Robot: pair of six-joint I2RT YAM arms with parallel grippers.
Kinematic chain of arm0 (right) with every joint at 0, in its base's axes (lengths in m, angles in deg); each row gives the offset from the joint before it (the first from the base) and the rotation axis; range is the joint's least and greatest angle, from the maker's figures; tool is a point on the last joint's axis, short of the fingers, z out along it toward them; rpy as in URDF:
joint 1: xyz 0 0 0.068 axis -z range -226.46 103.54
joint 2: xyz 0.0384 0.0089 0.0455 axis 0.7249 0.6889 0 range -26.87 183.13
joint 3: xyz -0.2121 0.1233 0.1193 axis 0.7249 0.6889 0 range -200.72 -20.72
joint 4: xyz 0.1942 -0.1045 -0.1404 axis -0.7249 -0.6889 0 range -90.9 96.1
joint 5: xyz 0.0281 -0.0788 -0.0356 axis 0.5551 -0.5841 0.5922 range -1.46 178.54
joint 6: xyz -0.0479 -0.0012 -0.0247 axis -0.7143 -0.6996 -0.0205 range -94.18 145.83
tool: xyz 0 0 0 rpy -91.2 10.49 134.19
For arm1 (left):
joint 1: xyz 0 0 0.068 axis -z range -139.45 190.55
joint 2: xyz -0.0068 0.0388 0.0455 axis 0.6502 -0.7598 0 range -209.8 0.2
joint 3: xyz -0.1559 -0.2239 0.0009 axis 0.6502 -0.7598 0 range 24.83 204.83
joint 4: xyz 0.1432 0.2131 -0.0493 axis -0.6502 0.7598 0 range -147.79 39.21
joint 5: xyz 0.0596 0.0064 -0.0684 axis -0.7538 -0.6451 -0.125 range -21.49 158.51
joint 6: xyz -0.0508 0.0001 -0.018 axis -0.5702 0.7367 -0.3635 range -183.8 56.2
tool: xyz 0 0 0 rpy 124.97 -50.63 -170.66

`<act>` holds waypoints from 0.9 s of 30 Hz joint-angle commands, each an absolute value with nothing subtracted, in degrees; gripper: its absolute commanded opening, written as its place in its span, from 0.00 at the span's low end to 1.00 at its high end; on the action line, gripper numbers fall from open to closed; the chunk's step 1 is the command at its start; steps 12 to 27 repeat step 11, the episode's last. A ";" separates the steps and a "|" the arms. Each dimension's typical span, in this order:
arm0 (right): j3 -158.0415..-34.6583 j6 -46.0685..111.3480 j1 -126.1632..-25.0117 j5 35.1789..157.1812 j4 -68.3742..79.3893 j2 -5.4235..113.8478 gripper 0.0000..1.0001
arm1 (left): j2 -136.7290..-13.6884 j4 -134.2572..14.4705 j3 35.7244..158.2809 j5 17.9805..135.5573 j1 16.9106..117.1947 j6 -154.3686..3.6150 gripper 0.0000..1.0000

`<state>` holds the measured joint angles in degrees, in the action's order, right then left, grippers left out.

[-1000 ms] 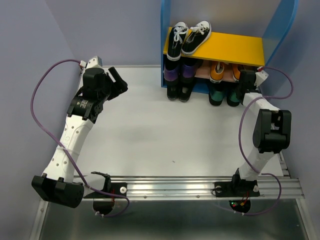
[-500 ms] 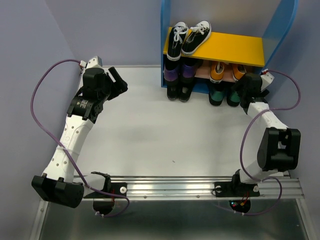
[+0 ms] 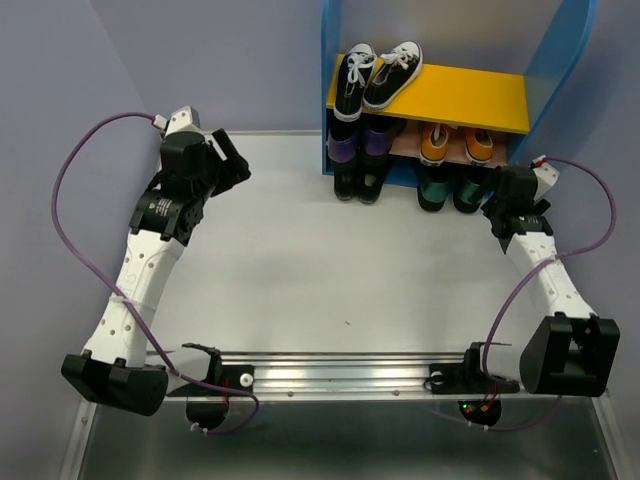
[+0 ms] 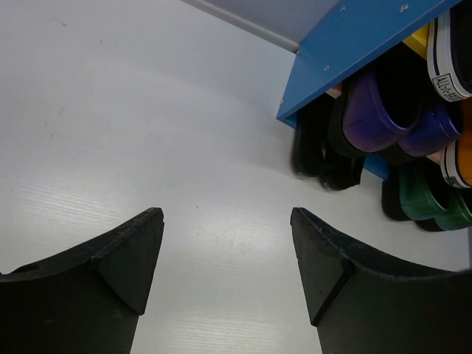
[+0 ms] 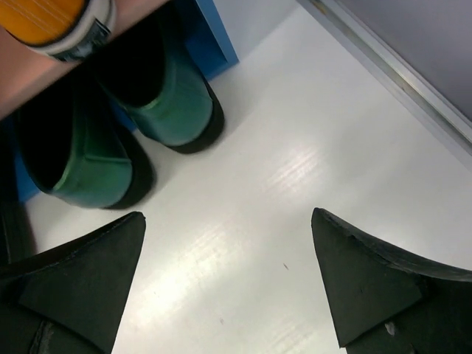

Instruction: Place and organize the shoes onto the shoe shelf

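The shoe shelf (image 3: 470,96) stands at the back right. Two orange sneakers (image 3: 434,146) sit on its pinkish lower board. Two green loafers (image 3: 433,190) stand on the table under them, and two black low shoes (image 3: 358,185) under the shelf's left half. My right gripper (image 3: 496,204) hovers open and empty just right of the loafers (image 5: 173,103); its wrist view (image 5: 227,221) shows only bare table between the fingers. My left gripper (image 3: 236,160) is open and empty at the far left, aimed toward the shelf (image 4: 346,44) across bare table (image 4: 226,221).
Black sneakers with white laces (image 3: 376,74) lie on the yellow upper board. Purple shoes (image 3: 358,146) fill the left of the lower board. A metal rail (image 3: 380,370) runs along the near table edge. Purple cables loop beside both arms.
My right gripper has opened and drawn back from the shelf's right end, towards the right and nearer. The left arm has shifted slightly.
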<state>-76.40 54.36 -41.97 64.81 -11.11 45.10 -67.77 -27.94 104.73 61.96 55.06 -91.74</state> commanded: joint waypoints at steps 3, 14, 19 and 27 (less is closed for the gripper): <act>-75.39 55.27 -41.98 64.63 -20.61 38.62 1.00 | -65.19 -30.01 107.63 60.25 54.79 -88.14 0.80; -73.80 56.76 -41.98 63.32 -22.72 34.30 1.00 | -65.02 -30.02 108.07 59.98 54.79 -87.44 0.81; -73.80 56.76 -41.98 63.32 -22.72 34.30 1.00 | -65.02 -30.02 108.07 59.98 54.79 -87.44 0.81; -73.80 56.76 -41.98 63.32 -22.72 34.30 1.00 | -65.02 -30.02 108.07 59.98 54.79 -87.44 0.81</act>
